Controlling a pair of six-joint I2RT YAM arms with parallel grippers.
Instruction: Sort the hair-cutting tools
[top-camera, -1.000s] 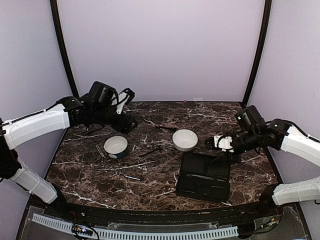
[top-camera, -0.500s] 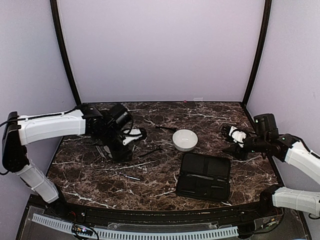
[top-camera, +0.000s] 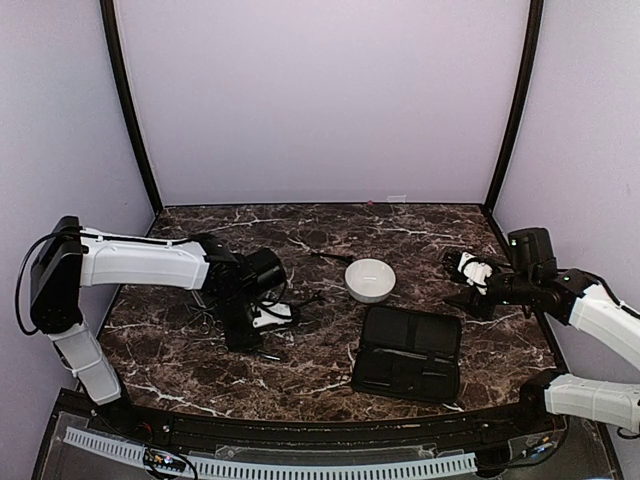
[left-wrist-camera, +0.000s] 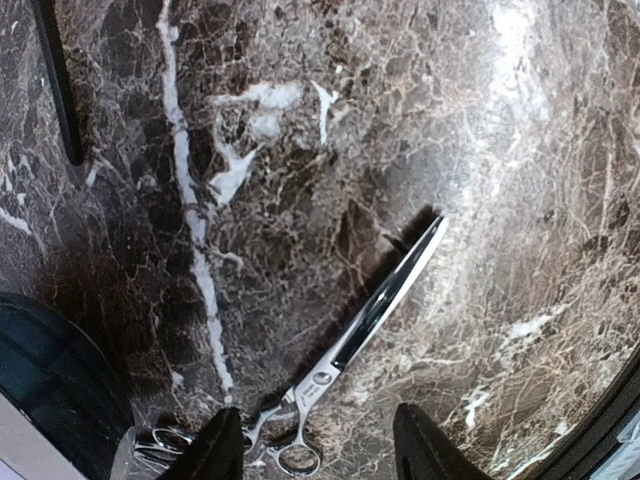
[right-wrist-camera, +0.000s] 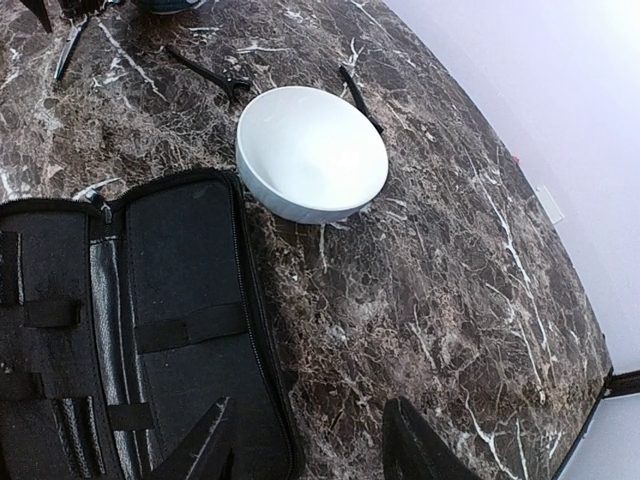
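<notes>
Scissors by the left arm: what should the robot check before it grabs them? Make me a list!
1. Scissors lie flat, blades closed: ok.
2. Left end effector open, ring handles between its jaws: ok.
3. Jaws low enough to pinch the handles: cannot tell.
4. Dark stick lies well apart from the scissors: ok.
5. White bowl empty: ok.
6. Right end effector far from the scissors, open, holding nothing: ok.

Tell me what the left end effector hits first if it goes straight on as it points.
The left end effector would likely meet the silver scissors first: their ring handles lie between its fingers, on the marble tabletop. Depth is unclear.
</notes>
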